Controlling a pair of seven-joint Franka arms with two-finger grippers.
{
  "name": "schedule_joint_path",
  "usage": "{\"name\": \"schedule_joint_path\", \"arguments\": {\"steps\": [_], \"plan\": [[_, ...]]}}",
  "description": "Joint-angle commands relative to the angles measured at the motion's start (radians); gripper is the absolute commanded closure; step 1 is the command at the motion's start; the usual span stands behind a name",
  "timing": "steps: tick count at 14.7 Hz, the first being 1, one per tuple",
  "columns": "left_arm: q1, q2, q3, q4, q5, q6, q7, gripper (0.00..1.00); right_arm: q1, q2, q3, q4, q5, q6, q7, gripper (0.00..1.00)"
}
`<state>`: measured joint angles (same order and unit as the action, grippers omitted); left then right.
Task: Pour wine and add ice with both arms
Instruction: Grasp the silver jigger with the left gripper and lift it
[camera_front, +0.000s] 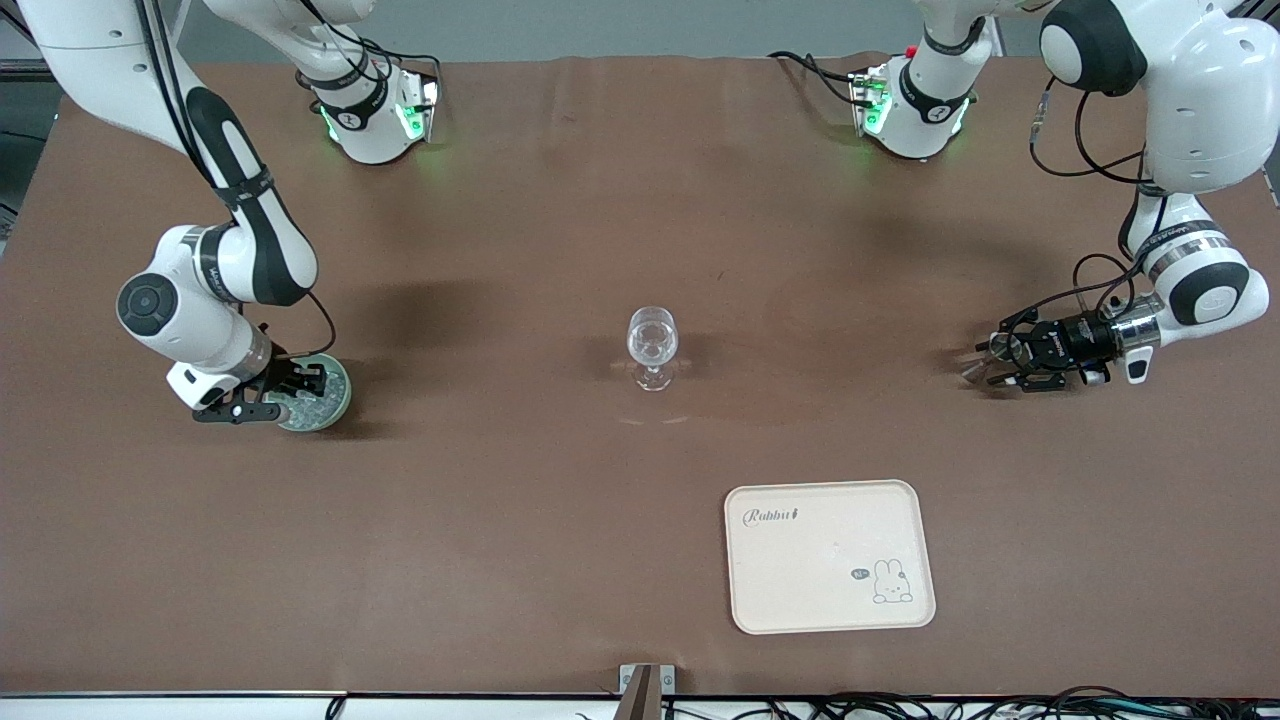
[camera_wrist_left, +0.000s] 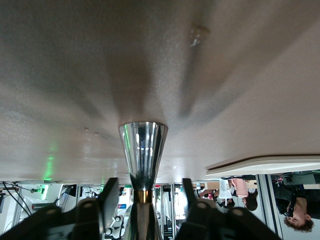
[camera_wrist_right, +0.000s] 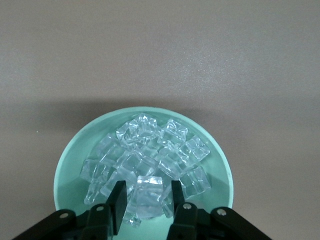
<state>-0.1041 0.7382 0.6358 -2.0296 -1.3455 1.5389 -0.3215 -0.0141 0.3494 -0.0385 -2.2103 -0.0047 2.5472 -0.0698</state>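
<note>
The clear stemmed glass (camera_front: 652, 345) stands upright mid-table. A mint-green bowl (camera_front: 338, 398) toward the right arm's end holds several ice chunks (camera_wrist_right: 145, 147). My right gripper (camera_front: 290, 392) is down in the bowl (camera_wrist_right: 65, 165). In the right wrist view the right gripper (camera_wrist_right: 146, 192) is open, its jaws either side of one ice chunk with small gaps. My left gripper (camera_front: 985, 362) hangs low over the table toward the left arm's end. In the left wrist view the left gripper (camera_wrist_left: 145, 187) is open around a silver cone-shaped piece (camera_wrist_left: 143, 145) with a gold band.
A cream tray (camera_front: 830, 555) with a rabbit drawing lies nearer the front camera than the glass, and its edge shows in the left wrist view (camera_wrist_left: 265, 165). The brown table runs wide around the glass. The arm bases stand along the edge farthest from the front camera.
</note>
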Motion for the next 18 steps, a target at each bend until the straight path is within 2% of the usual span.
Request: {"name": "schedule_joint_path", "arguments": {"steps": [1, 4, 7, 8, 10, 12, 14, 18], "plan": [[0.0, -0.005, 0.001, -0.009, -0.03, 0.01, -0.024, 0.53, -0.01, -0.003, 0.006, -0.017, 0.006, 0.011, -0.016, 0.58], [0.003, -0.01, 0.001, -0.011, -0.038, 0.01, -0.044, 0.62, -0.01, 0.0, 0.005, -0.017, 0.008, 0.01, -0.016, 0.63], [0.009, -0.011, 0.002, -0.014, -0.038, 0.001, -0.047, 0.79, -0.009, 0.0, 0.006, -0.017, 0.006, 0.01, -0.016, 0.69], [0.009, -0.016, 0.002, -0.02, -0.038, -0.002, -0.047, 0.85, -0.01, 0.0, 0.006, -0.017, 0.008, 0.008, -0.016, 0.73], [0.011, -0.026, 0.007, -0.027, -0.038, -0.028, -0.047, 0.91, -0.009, 0.0, 0.006, -0.016, 0.006, 0.008, -0.016, 0.81], [0.011, -0.058, 0.012, -0.031, -0.032, -0.049, -0.054, 0.92, -0.006, 0.0, 0.006, -0.009, 0.006, 0.007, -0.011, 0.92], [0.001, -0.112, 0.01, -0.035, -0.031, -0.051, -0.153, 0.93, -0.004, 0.0, 0.006, 0.004, 0.008, -0.011, -0.01, 0.95], [-0.014, -0.247, -0.039, -0.037, 0.019, -0.051, -0.254, 0.96, -0.006, -0.024, 0.006, 0.099, 0.017, -0.195, -0.011, 0.99]]}}
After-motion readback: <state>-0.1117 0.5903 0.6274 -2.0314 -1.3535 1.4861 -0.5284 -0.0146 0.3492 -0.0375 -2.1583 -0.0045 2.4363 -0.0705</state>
